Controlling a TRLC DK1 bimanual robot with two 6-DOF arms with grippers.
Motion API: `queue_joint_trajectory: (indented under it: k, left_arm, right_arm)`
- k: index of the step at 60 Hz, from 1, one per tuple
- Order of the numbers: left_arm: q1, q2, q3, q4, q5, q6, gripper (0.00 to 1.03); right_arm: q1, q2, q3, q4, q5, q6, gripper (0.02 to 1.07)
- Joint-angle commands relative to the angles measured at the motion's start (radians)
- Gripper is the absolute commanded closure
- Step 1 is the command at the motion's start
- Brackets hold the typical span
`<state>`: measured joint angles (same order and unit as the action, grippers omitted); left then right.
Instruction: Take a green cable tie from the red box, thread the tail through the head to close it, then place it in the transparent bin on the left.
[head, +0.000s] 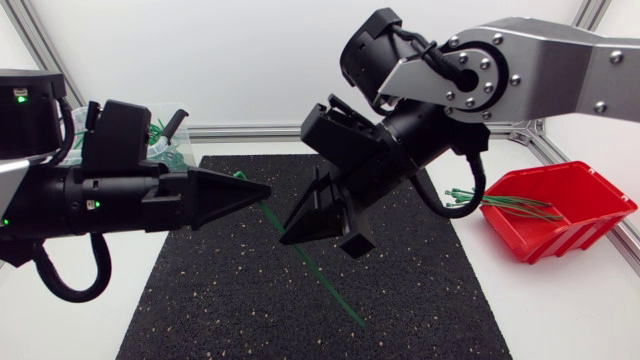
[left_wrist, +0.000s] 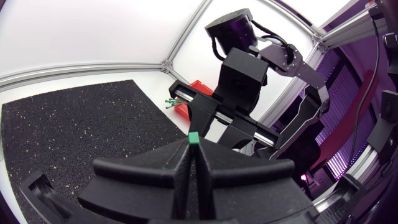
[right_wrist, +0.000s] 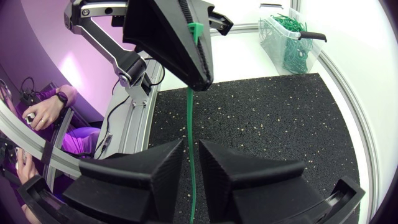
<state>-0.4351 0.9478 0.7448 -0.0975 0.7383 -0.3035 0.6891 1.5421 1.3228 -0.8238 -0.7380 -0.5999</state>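
Green cable tie (head: 318, 271) — a thin, flat plastic strap, bright green, with a small square head at one end. It hangs in the air above the mat, stretched as a straight slanting line between the two claws. Its tail runs on past the right claw and down toward the mat's near part.

The left claw (left_wrist: 190, 147) is clamped tight on the strap just below the head. Its two wedge fingers are pressed together, and only a green nub shows at their tips. The right claw (right_wrist: 191, 152) faces it from just beyond. Its fingers stand narrowly parted and the strap runs through the gap between them, so this claw holds nothing fast.

Both claws are matte black with broad, hard-edged wedge shapes. The right arm's links above are brushed silver-grey metal with black joints.

The mat (head: 230, 300) is coarse black rubber flecked with pale grains, and it lies on a smooth white table (head: 560, 310). The red box (head: 590, 215) sits at the table's right. It is glossy moulded plastic with a sloped open front, and a loose sheaf of green ties (head: 510, 206) pokes out over its rim. The transparent bin (right_wrist: 270, 34) stands beyond the mat's far left corner — clear thin walls, with a tangle of green ties inside.
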Motion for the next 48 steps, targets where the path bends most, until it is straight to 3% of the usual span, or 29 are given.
queue_joint_trajectory:
  k: [1, 15, 19, 24, 29, 35, 43, 48]
  left_arm:
    - [-0.005, -0.009, -0.021, 0.007, 0.021, 0.029, 1.00]
    - [0.009, -0.003, -0.019, 0.021, 0.023, 0.035, 0.97]
    - [0.021, 0.002, -0.013, 0.022, 0.024, 0.032, 0.73]
    - [0.022, 0.005, -0.016, 0.024, 0.023, 0.032, 0.70]
    - [0.033, 0.005, -0.021, 0.045, 0.024, 0.021, 0.48]
    - [0.036, -0.001, -0.051, 0.104, 0.026, -0.008, 0.29]
    - [0.036, -0.009, -0.101, 0.219, 0.032, -0.037, 0.29]
    - [0.041, -0.009, -0.102, 0.232, 0.032, -0.040, 0.29]
  right_arm:
    - [-0.010, 0.019, 0.027, -0.026, -0.014, -0.034, 1.01]
    - [-0.014, 0.000, 0.016, -0.054, -0.021, -0.058, 1.01]
    - [-0.013, -0.014, 0.012, -0.061, -0.021, -0.057, 1.01]
    - [-0.014, -0.030, 0.004, -0.063, -0.021, -0.044, 1.01]
    - [-0.016, -0.034, 0.000, -0.063, -0.021, -0.026, 1.01]
    - [-0.026, -0.036, 0.003, -0.061, -0.023, 0.005, 1.01]
    - [-0.039, -0.036, 0.018, -0.061, -0.049, 0.061, 1.01]
    - [-0.045, -0.031, 0.027, -0.058, -0.078, 0.098, 1.01]
